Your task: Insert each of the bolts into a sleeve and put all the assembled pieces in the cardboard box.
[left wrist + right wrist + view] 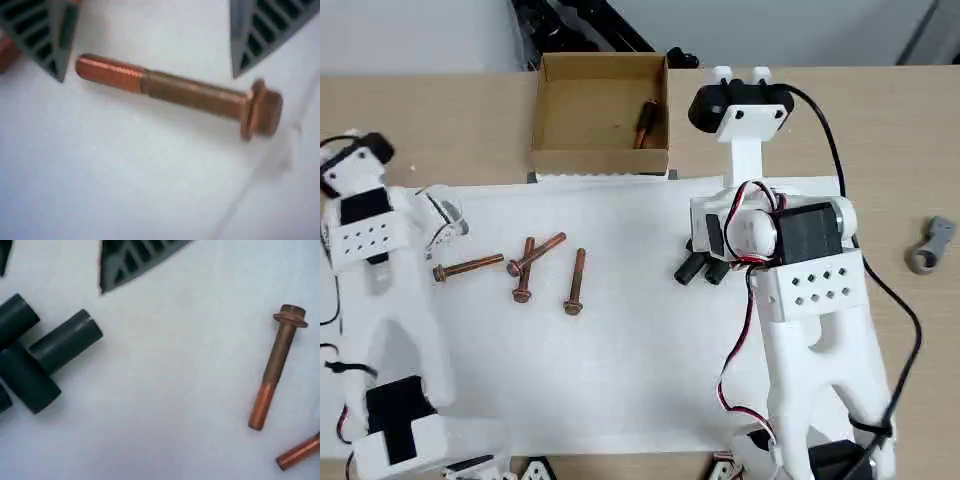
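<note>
- The left pincer (148, 70) is spread wide. Its two dark ribbed fingers (42, 32) stand well apart and grip nothing.
- Just below it a copper-coloured flanged metal bolt (190, 92) lies flat on the white mat (125, 175). One fingertip is just beside its threaded end and the other is near its flanged head. I cannot tell whether either touches it.
- In the high view this bolt lies crosswise on the mat, with its head toward the left arm.
- Beside its threaded end, two crossed copper bolts (530, 262) lie one over the other.
- A fourth copper bolt (575, 282) lies alone just past them, with its head toward the mat's near edge.
- The right pincer (52, 280) is parted too, with bare mat between its fingers and nothing held.
- Near it, a cluster of black cylindrical sleeves (65, 340) lies on its side on the mat, the sleeves touching one another. The high view puts them right at the front of the right arm.
- The fourth bolt lies well apart from the sleeves, across bare mat.
- The open brown cardboard box (590, 110) sits at the mat's far edge, between the two arms.
- Inside it, one copper piece with a dark part (646, 125) lies along the wall nearer the right arm.
- A small grey part (930, 245) rests on the wooden table (880, 120), off the mat on the right arm's side.
</note>
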